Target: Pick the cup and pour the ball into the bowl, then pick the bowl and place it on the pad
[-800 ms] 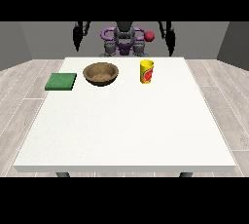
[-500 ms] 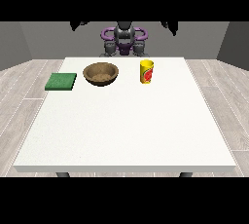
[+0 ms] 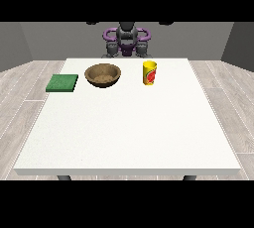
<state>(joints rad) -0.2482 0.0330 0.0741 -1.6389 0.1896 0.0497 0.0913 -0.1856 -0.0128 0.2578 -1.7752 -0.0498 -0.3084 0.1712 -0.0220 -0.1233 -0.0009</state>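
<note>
1. Three things sit on the white table (image 3: 129, 133), all in its far half, toward the robot (image 3: 127, 41).
2. We see a yellow cup (image 3: 150, 73) standing upright, right of the middle. It has a red and green mark on its side.
3. We cannot see into the cup, so we cannot tell whether a ball lies inside it.
4. Left of the cup, and apart from it, a brown wooden bowl (image 3: 103, 75) rests on the table with its mouth up.
5. Further left, near the table's left edge, lies a flat green pad (image 3: 62, 83). It is separate from the bowl, with bare table between them.
6. We find the robot behind the far edge of the table, its dark body ringed by purple shoulders.
7. Of the hand at the view's left (image 3: 92, 23) only a dark scrap shows at the very top of the scene, high above the table. We cannot tell how its fingers lie.
8. We say the same of the hand at the view's right (image 3: 165, 23): a dark scrap at the top, well above the cup, fingers unreadable.
9. Neither hand touches the cup, the bowl or the pad.
</note>
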